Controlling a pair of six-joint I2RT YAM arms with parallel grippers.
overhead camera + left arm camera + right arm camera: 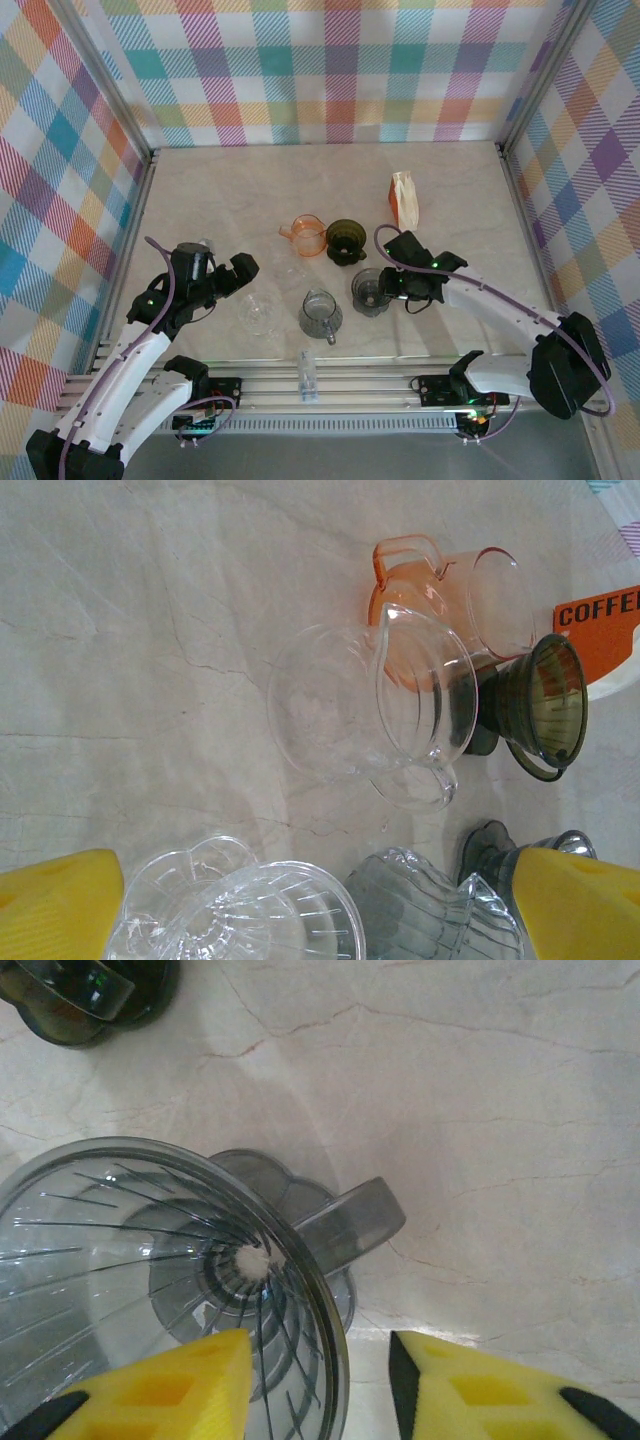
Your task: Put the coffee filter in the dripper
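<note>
The right gripper hangs over the smoky grey ribbed plastic dripper. Its 2 yellow jaws stand apart with the dripper's rim between them, 1 inside the cone and 1 outside. A gap shows beside the rim, so nothing is pinched yet. That straddle looks meant to take the wall and steady or shift the dripper before a filter goes in.

The left gripper is spread wide and empty above a clear ribbed plastic dripper, seemingly idle.

The filters are, I judge, inside the orange-and-white paper pack of coffee filters. It stands on the table at 1 o'clock from the grey dripper, well apart from both grippers. The pack is upright with a crumpled top, and its orange label reads "COFFE".
</note>
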